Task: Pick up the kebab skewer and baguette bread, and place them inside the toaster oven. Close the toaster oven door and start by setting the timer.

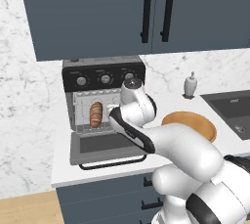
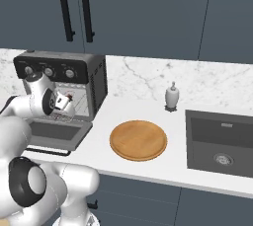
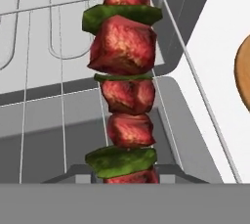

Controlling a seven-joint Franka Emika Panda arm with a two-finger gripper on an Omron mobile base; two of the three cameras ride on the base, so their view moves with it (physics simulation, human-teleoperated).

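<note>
The kebab skewer (image 3: 128,52), red meat chunks with green pieces between them, rises from the bottom of the hand view and stands up the middle of it. My gripper (image 2: 63,103) is shut on it at the mouth of the toaster oven (image 1: 102,69), over the lowered toaster oven door (image 1: 105,145). The skewer's tip reaches over the wire rack (image 3: 49,71) inside the oven. On that rack, at the left of the cavity, lies the baguette bread (image 1: 96,114). My forearm hides the right half of the opening in the left base view.
A round wooden plate (image 2: 138,140) lies on the counter right of the oven. A small white bottle (image 2: 171,95) stands by the back wall, and the sink (image 2: 222,143) is at far right. Dark upper cabinets hang above the oven.
</note>
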